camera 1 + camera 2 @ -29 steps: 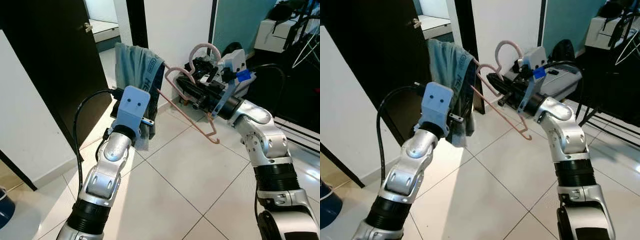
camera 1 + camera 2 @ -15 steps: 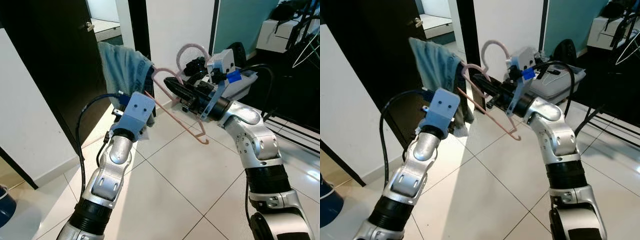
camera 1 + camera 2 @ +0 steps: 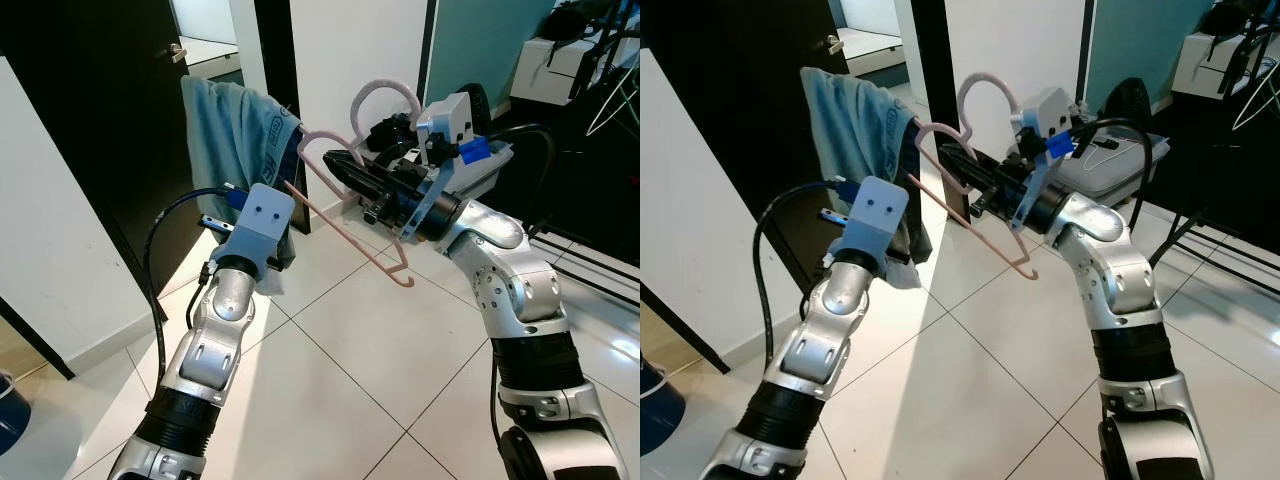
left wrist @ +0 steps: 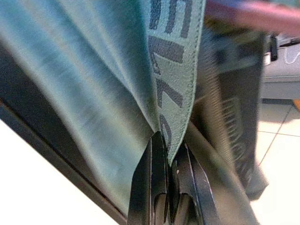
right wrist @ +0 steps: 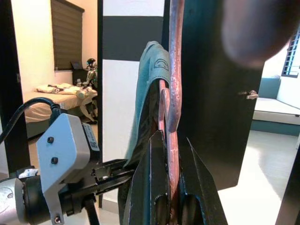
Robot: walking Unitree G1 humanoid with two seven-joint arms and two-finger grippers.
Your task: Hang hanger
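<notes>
Pink wire, the hanger [image 3: 345,215] is raised over open white floor tile [image 3: 370,370], a dark door [image 3: 100,130] close by on the left. The right gripper [image 3: 345,178] is clamped on its neck, hook upward. A teal garment [image 3: 235,135] drapes one end (waistband pinched by the left gripper [image 4: 169,154]). That gripper's fingertips are buried in cloth.

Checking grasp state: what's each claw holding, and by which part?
Right claw is clamped on the pink hanger near the base of its hook. Left claw pinches the teal garment at its lettered waistband edge.
</notes>
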